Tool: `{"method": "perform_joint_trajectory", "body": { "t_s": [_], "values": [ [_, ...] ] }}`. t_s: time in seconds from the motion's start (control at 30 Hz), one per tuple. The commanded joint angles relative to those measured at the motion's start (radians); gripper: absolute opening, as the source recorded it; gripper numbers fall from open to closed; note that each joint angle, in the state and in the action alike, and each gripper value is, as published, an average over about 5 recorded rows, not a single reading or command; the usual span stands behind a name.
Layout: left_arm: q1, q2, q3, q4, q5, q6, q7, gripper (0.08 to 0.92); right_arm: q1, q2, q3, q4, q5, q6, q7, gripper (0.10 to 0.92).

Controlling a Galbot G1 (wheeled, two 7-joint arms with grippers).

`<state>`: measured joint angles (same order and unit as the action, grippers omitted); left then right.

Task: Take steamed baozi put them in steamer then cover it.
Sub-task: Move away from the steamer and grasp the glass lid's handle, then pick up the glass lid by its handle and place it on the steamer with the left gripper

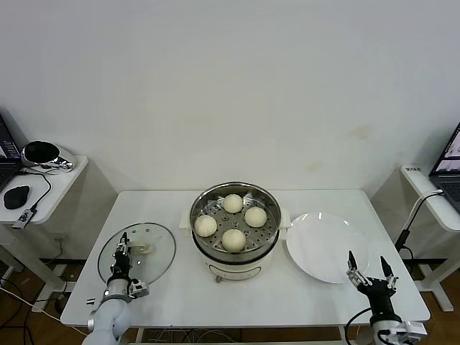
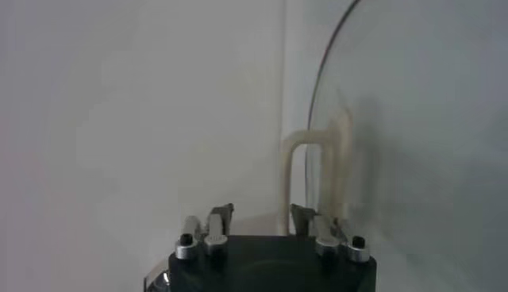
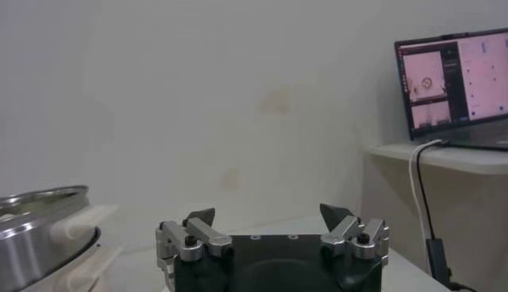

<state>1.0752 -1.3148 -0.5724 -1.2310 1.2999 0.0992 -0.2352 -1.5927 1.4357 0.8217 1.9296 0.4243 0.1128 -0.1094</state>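
Nearest the head camera, at the front edge of the white surface (image 1: 180,295), both arms reach up from below. On the robot's left, the left tool (image 1: 123,248) sits over the cover (image 1: 154,251), a round clear glass lid with a thin metal rim lying flat on the surface; its slim dark fingers are drawn in narrow at the cream-white handle (image 1: 141,249), though whether they actually pinch it cannot be told. From the left wrist, the left tool (image 2: 262,216) shows two short metal-jointed fingertips with the pale, looped handle (image 2: 317,170) rising just beyond them. On the robot's right, the right tool (image 1: 369,270) hovers with its pointed black fingers spread wide and holding nothing, just in front of a flat, glossy white plate (image 1: 323,244). Between lid and plate stands the steamer (image 1: 236,253), a round shiny stainless-steel pot on a white base. Four steamed baozi (image 1: 233,238), smooth cream-white domes, rest on its perforated metal tray, close together but apart. Beyond it the surface ends at a plain white wall (image 1: 230,86).
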Motion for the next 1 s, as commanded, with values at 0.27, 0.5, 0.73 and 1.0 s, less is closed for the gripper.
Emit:
{"method": "perform_joint_trajectory", "body": {
  "t_s": [0.27,0.5,0.73,1.0],
  "values": [
    [0.08,0.025,-0.002,-0.206,-0.09,0.058,0.086,0.14,0.004,-0.003,-0.004,0.024,0.006,-0.006,0.001,0.823],
    [0.175,0.032,-0.014,-0.529,-0.147,0.3,0.242,0.135,0.009,-0.01,-0.003,0.042,0.031,-0.013,0.001,0.823],
    [0.223,0.09,-0.046,-0.732,-0.15,0.446,0.375,0.135,0.007,-0.018,0.002,0.062,0.038,-0.035,0.006,0.823],
    [0.216,0.082,0.012,-0.866,-0.05,0.579,0.427,0.135,0.002,-0.021,0.001,0.054,0.016,-0.038,0.01,0.823]
  ]
}}
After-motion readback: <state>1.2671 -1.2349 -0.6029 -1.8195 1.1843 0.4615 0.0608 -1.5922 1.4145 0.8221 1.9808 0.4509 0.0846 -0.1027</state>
